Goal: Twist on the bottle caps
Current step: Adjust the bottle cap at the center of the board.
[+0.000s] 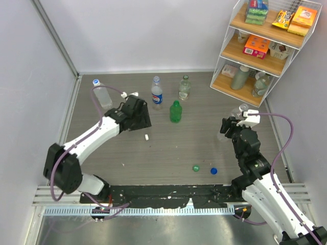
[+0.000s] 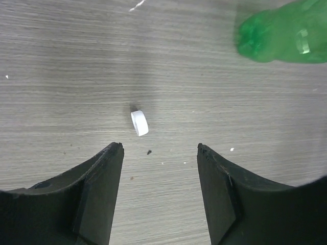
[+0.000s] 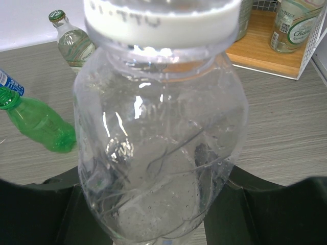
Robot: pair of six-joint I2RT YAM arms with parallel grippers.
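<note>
My left jaws stand apart with nothing between them, low over the surface. The loose white cap lies on the grey wood grain just ahead of the gap, touching neither side. Off to the right, past it, stands the green bottle, upright and well apart from the cap. The cola-label bottle stands just behind it to the left, also upright.

My right jaws are clamped on the clear bottle, one side pressing each flank; its thin wall looks dented and wet inside. A white ring sits on its neck, though I cannot tell whether a cap is screwed on there, or how tightly. I hold this bottle up at the right side of the surface, near the wooden shelf rack.

The green cap and the blue cap lie close together on the surface near its front edge, between my two arms, apart from every bottle.

A clear bottle with a blue top stands by the left wall, and a labelled bottle with a green top stands at the back.
</note>
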